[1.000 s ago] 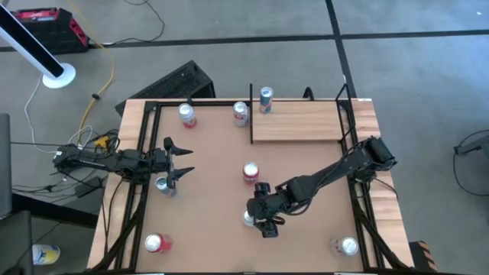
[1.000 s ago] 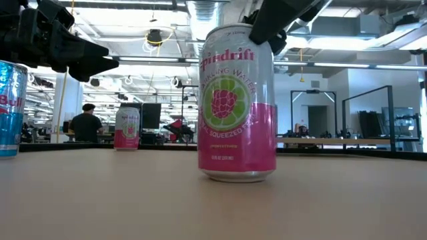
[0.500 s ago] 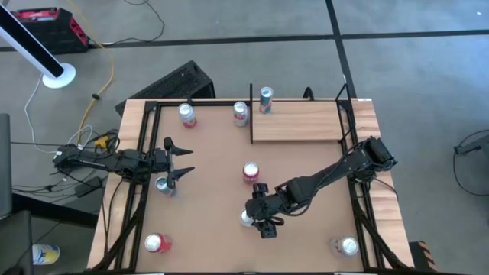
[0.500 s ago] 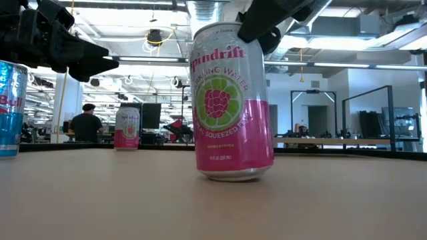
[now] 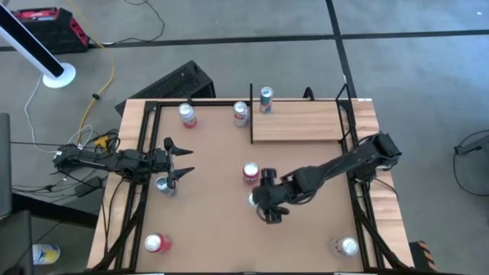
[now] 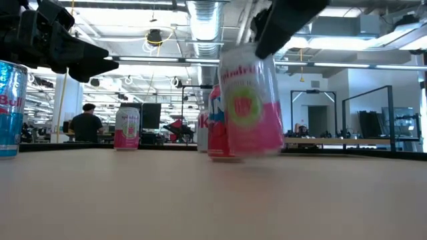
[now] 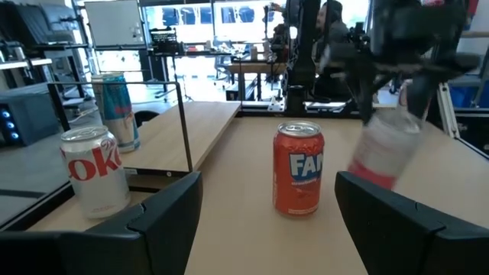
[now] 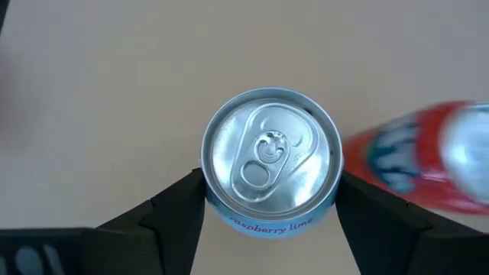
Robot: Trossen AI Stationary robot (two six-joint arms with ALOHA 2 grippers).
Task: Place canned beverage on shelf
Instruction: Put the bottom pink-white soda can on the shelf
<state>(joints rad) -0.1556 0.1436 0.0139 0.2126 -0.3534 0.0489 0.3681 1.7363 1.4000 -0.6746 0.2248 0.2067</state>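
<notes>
From above, the right claw [image 5: 263, 203] sits near the middle of the desk [image 5: 214, 229], pinching the raspberry-lime can [image 5: 254, 199] just beside the orange Fanta can [image 5: 250, 173]. The shelf [image 5: 298, 122] lies beyond the Fanta can, toward the desk's far edge, with a blue can [image 5: 265, 98] at its corner. The left claw [image 5: 180, 158] waits spread over the desk's left side, above a can [image 5: 163, 186].

At desk level, the raspberry-lime can [image 6: 253, 110] hangs tilted and clear of the desk [image 6: 200, 200], in front of the Fanta can [image 6: 215, 127] (blurred by motion).

In the left wrist view, the spread fingers [image 7: 164, 221] frame the Fanta can [image 7: 299, 169]; the raspberry-lime can [image 7: 386, 145] is a tilted blur beside it, under the right arm.

The right wrist view shows the fingers [image 8: 172, 210] pressed against both sides of the raspberry-lime can [image 8: 271, 160], the Fanta can [image 8: 428, 164] just beside.
</notes>
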